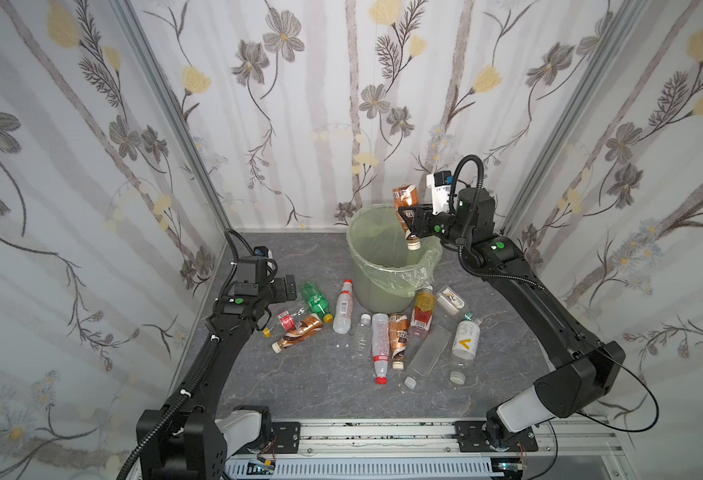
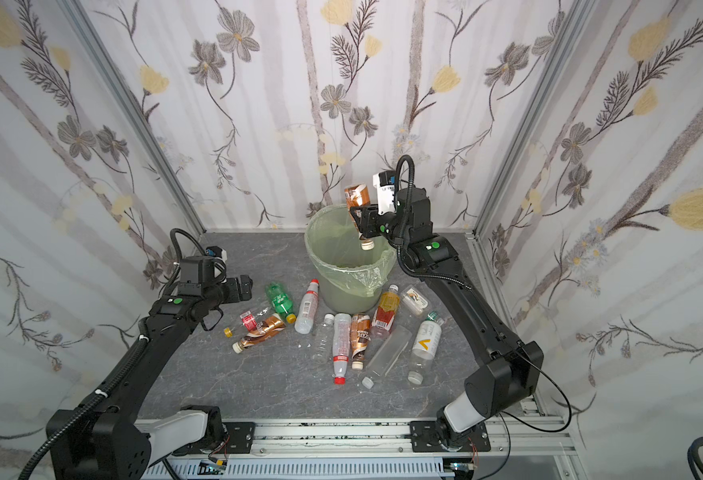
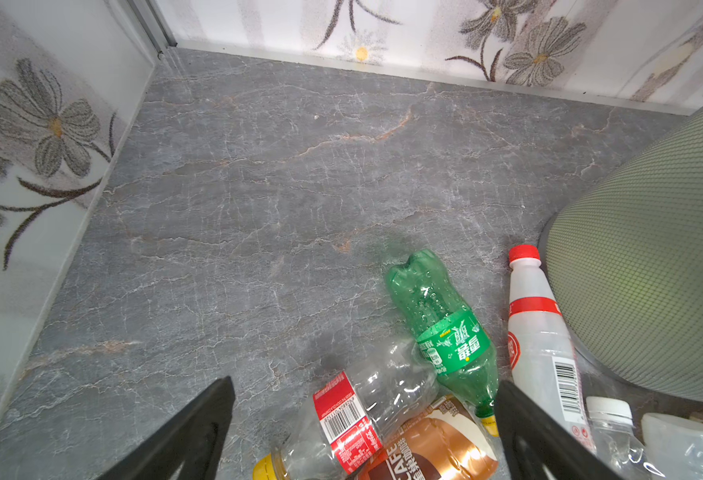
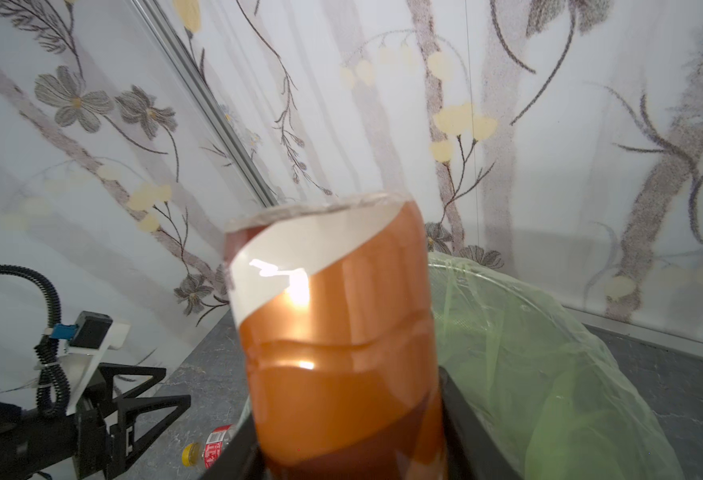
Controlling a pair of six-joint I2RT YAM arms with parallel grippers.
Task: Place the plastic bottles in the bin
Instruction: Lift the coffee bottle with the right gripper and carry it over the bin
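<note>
The right hand (image 1: 409, 219) is clamped tight around the middle of a brown-coffee bottle (image 1: 404, 196), its two black jaws pressed against the copper-coloured label. The bottle hangs upside down and slightly tilted. Its cap end points into the mouth of the bin (image 1: 368, 291), just inside the right part of the rim, at the upper centre of both top views. The bin stands upright on the dark grey marbled counter (image 1: 300, 386), with a pale green bag (image 4: 549, 353) folded over its rim. What lies at its bottom cannot be made out.

The left hand (image 1: 288, 286), left of centre in both top views, is spread wide and holds nothing. It hovers above the counter at the left edge of the scattered bottles. Between its jaws the left wrist view shows a clear red-labelled bottle (image 3: 350, 415) with a yellow cap, a green bottle (image 3: 441, 320) and a lying coffee bottle (image 3: 433, 453), the three touching one another. Just right of them in a top view, a white red-capped bottle (image 1: 343, 307) lies with its cap beside the bin's base.

The other bottles lie on their sides below the bin, at the lower centre of the top views. They are a small clear bottle (image 1: 361, 336), a long red-capped bottle (image 1: 379, 349), a second coffee bottle (image 1: 398, 338), an amber tea bottle (image 1: 422, 309), a clear square bottle (image 1: 428, 353), a white-labelled bottle (image 1: 464, 345) and a squat pale bottle (image 1: 449, 299) near the right arm.
</note>
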